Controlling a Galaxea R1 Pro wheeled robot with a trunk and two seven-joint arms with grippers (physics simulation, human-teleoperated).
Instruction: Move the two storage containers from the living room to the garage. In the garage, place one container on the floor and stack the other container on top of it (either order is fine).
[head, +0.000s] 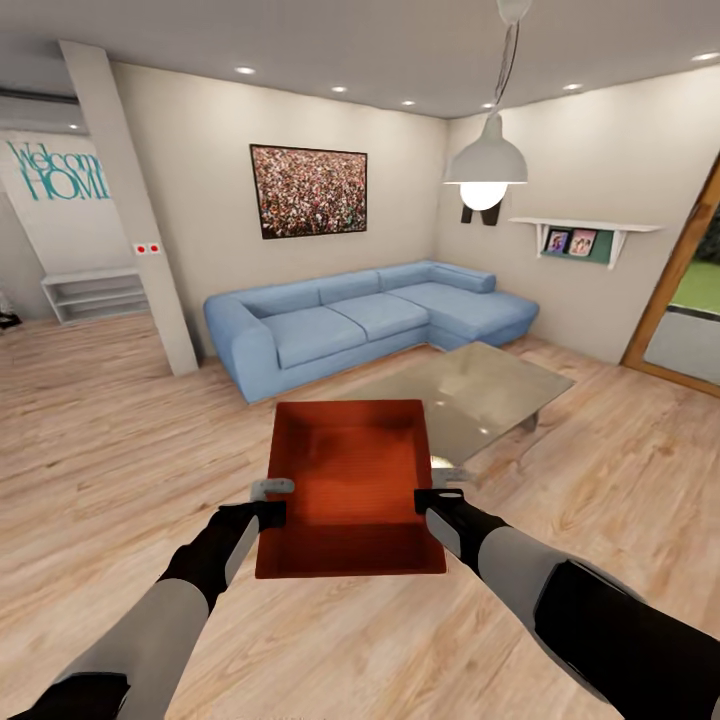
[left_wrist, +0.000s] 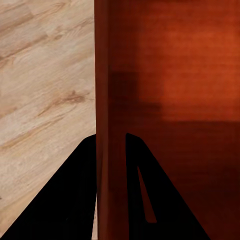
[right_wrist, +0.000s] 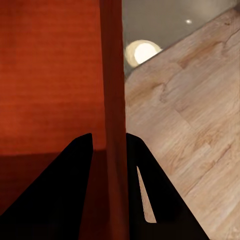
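One orange-red storage container (head: 350, 485) hangs in the air in front of me, over the light wood plank flooring of the living room. My left gripper (head: 270, 505) is shut on its left wall (left_wrist: 111, 100), one finger on each side of the rim. On the opposite wall (right_wrist: 114, 90) my right gripper (head: 432, 497) is shut in the same way. The bin is empty and held roughly level. The garage is out of view.
A glass-topped table (head: 480, 395) stands just beyond the bin, to the right. Behind it a blue corner sofa (head: 360, 320) lines the back wall. A white pillar (head: 130, 210) stands at the left, patio doors (head: 690, 300) at the right. Open plank floor (head: 110, 440) lies to the left.
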